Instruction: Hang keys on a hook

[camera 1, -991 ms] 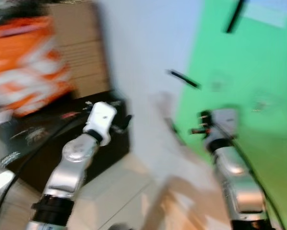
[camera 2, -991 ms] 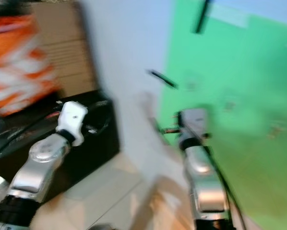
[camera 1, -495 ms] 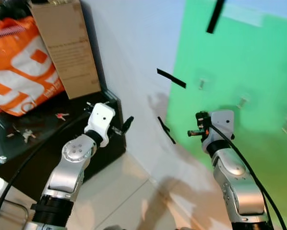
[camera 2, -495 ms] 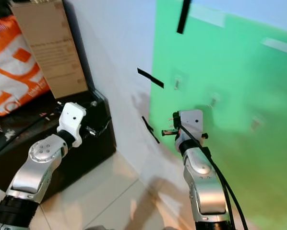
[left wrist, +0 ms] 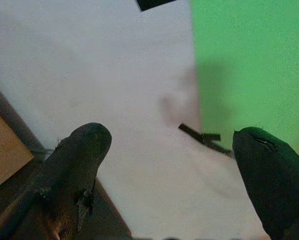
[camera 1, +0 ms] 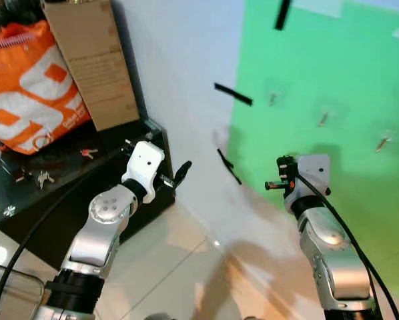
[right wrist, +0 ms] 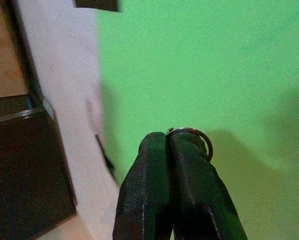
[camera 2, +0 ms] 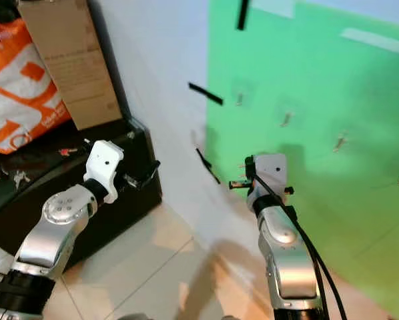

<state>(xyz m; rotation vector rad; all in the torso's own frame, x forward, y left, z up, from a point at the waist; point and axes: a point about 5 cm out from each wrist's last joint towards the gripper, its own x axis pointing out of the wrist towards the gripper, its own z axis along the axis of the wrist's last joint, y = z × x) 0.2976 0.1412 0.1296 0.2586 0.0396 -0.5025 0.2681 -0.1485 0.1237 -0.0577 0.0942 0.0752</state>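
Your right gripper (right wrist: 170,145), clenched on the key ring (right wrist: 192,134), now faces the green panel (camera 1: 333,60) hooks (camera 1: 323,119) more squarely; left gripper (left wrist: 169,165) spread, idle.

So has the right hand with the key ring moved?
Yes, though the camera itself shifted. Against the hooks on the green sheet, the right gripper with its key ring sits slightly lower.

I'm looking at a white wall (camera 1: 179,73) with a big green sheet (camera 1: 333,87) over its right side, plus a few strips of black tape (camera 1: 233,94). Pale glossy floor tiles (camera 1: 179,267) fill the bottom. At the left there's a low black cabinet (camera 1: 66,200) carrying an orange bag (camera 1: 26,87) and a cardboard box (camera 1: 93,63).
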